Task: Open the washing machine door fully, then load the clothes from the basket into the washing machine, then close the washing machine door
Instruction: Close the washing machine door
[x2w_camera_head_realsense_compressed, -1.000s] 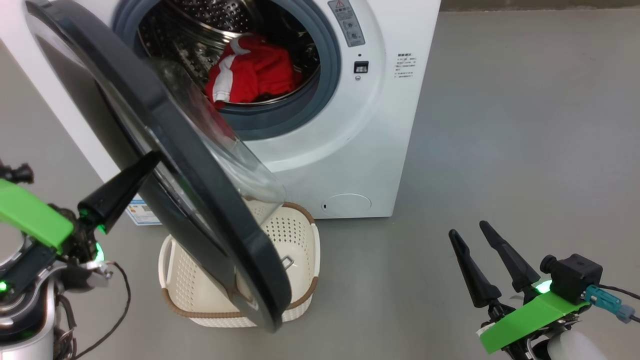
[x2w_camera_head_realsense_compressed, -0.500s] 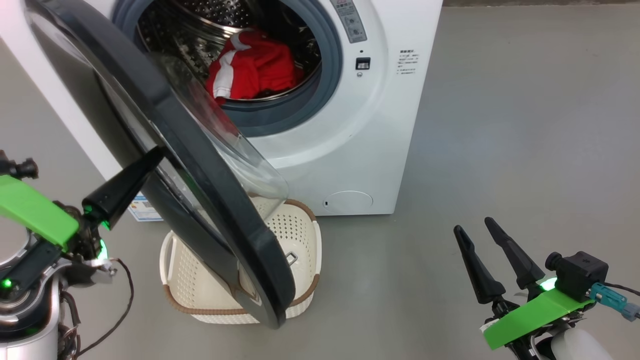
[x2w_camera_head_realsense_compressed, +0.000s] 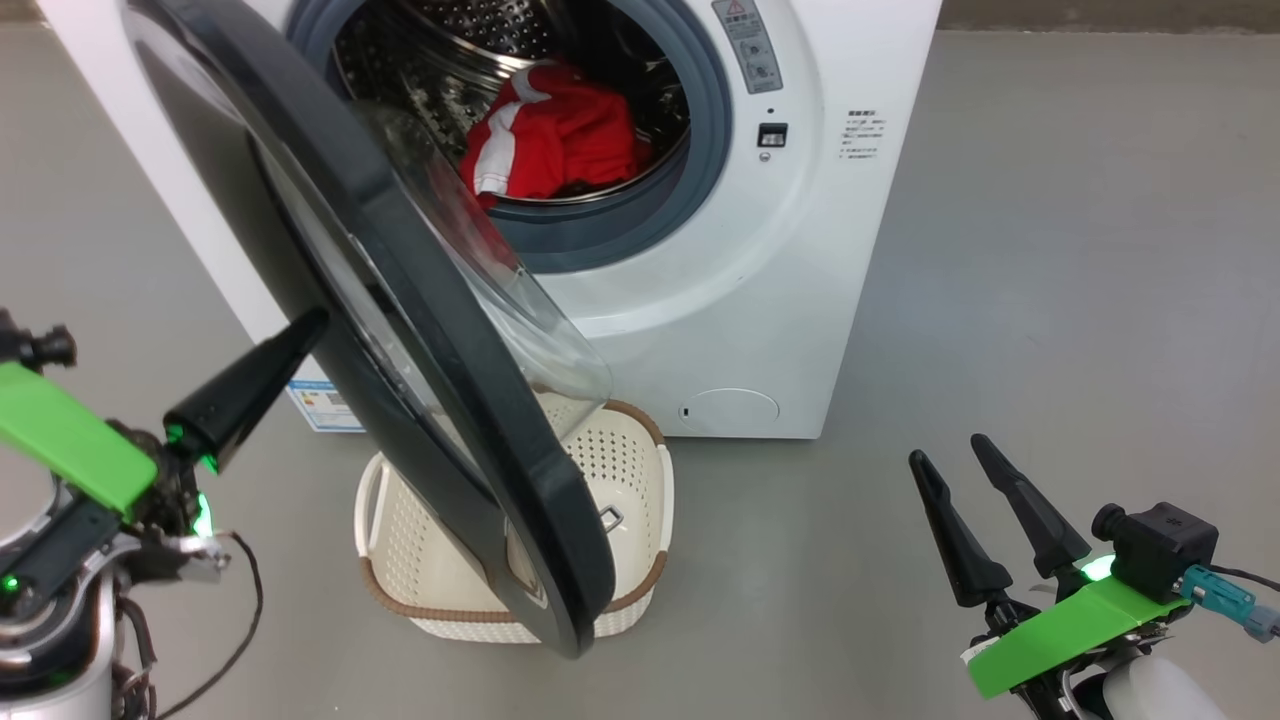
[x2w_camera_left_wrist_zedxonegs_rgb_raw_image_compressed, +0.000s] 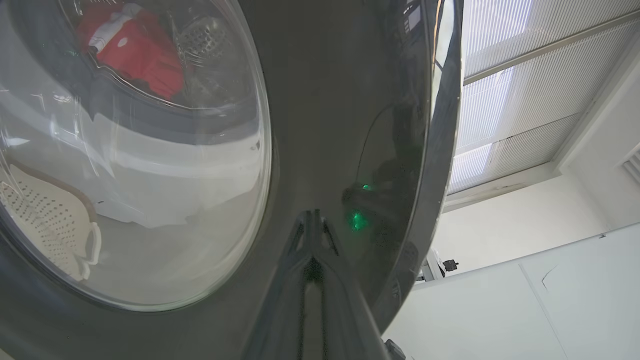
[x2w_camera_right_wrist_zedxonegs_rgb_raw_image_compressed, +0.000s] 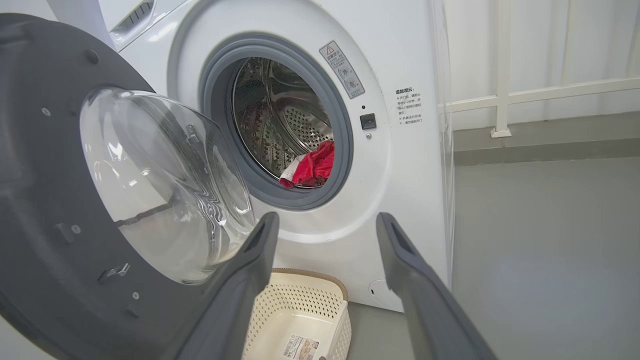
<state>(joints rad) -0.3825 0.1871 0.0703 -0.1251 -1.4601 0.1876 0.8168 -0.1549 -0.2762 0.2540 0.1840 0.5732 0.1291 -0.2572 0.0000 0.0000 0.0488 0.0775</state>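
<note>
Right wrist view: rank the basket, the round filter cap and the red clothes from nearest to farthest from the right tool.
1. basket, on the floor just below and ahead of the open right tool.
2. round filter cap, low on the washing machine front, behind the basket.
3. red clothes, up inside the drum.

washing machine (x2w_camera_head_realsense_compressed: 800, 250): on the floor (x2w_camera_head_realsense_compressed: 1050, 300), at the back of the head view.
washing machine door (x2w_camera_head_realsense_compressed: 400, 300): hinged at the machine's left, swung partway out before the opening, over the basket.
clothes (x2w_camera_head_realsense_compressed: 560, 140): in the drum (x2w_camera_head_realsense_compressed: 470, 25), at its bottom.
basket (x2w_camera_head_realsense_compressed: 640, 480): on the floor just before the machine, partly behind the door's lower edge.
left gripper (x2w_camera_head_realsense_compressed: 305, 325): left of the door, tip at its outer face.
right gripper (x2w_camera_head_realsense_compressed: 948, 450): well right of the basket, apart from the machine.
</note>
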